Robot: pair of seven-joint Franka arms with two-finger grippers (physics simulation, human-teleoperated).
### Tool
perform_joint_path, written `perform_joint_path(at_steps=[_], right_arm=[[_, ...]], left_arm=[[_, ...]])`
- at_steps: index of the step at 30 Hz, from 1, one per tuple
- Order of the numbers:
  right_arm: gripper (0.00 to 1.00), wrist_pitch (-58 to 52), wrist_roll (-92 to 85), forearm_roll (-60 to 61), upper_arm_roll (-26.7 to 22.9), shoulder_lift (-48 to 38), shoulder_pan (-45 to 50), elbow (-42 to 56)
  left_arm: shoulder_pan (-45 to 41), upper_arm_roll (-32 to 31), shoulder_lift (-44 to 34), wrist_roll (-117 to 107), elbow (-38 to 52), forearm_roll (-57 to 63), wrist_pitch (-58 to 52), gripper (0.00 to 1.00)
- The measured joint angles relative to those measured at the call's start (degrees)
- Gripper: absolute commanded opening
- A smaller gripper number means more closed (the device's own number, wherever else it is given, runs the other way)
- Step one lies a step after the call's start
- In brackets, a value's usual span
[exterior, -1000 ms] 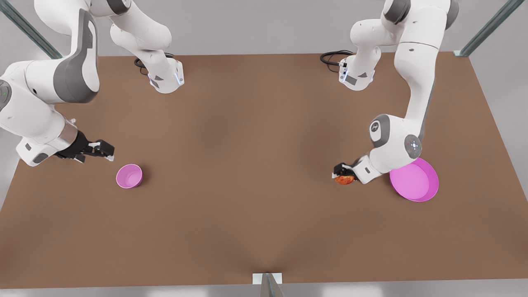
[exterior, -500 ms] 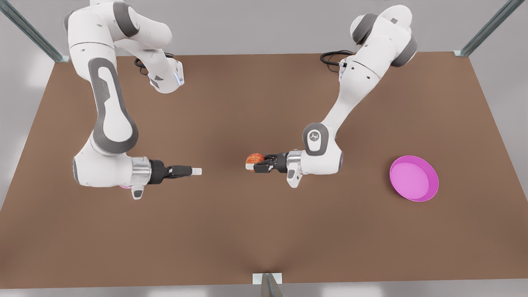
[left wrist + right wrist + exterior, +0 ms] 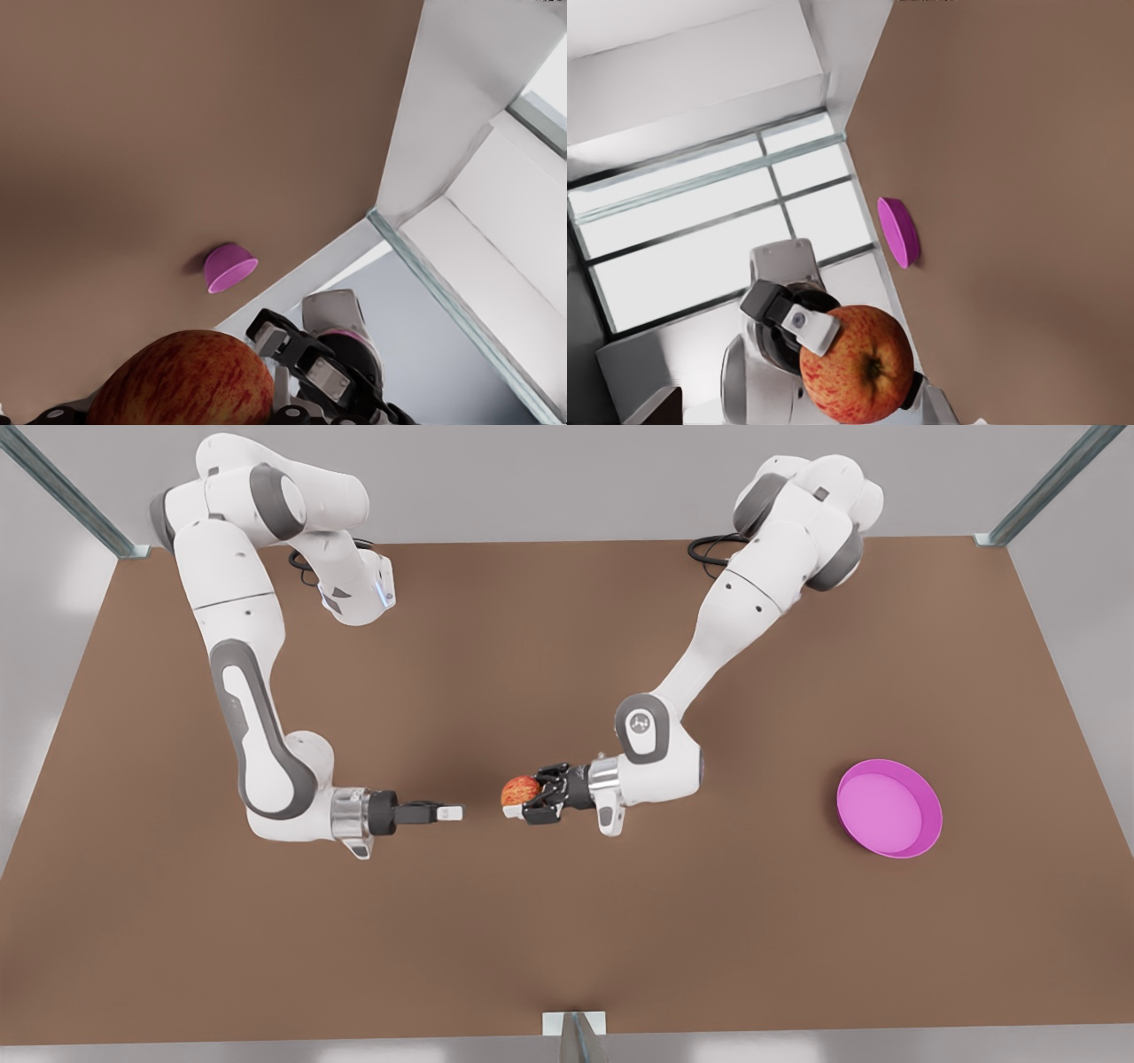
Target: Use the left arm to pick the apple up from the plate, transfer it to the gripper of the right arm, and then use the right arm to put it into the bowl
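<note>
Over the middle of the table (image 3: 567,921), my 2 grippers now face each other with only a small gap between them. 1 second ago my left gripper (image 3: 523,797) was just beside the plate (image 3: 889,808) with the apple (image 3: 521,789), and my right gripper (image 3: 452,812) hung near the bowl (image 3: 229,266). Both have since swung inward, and the gap has narrowed again in the last half second. I judge the pick done and the handover about to start.

My left gripper is closed on the apple, holding it clear of the table and well away from plate and bowl. The left forearm lies level, pointing toward the front view's left. My right forearm mirrors it, wrist level, aimed at the fruit. It holds nothing, and I cannot tell how far open it is.
</note>
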Motion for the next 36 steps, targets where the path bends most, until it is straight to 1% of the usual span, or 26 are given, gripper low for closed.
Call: perform_joint_path(at_steps=[7,16,27,36], right_arm=[[1.0,-1.86,-13.01,3.04,0.11,1.49,0.02,0.22],[1.0,-2.16,-25.26,5.81,0.23,2.37,2.17,0.5],[1.0,-1.92,-35.2,8.03,0.16,4.61,2.76,0.69],[1.0,0.16,-40.91,12.21,0.21,7.26,4.36,3.52]], left_arm=[[-1.1,0.13,1.13,-4.48,1.57,-0.12,2.27,0.73],[-1.64,0.22,1.56,-8.11,2.27,-0.1,3.09,0.73],[-1.8,0.29,1.78,-10.57,2.45,-0.08,3.28,0.73],[-1.8,0.38,1.78,-11.7,2.45,-0.09,3.31,0.73]])
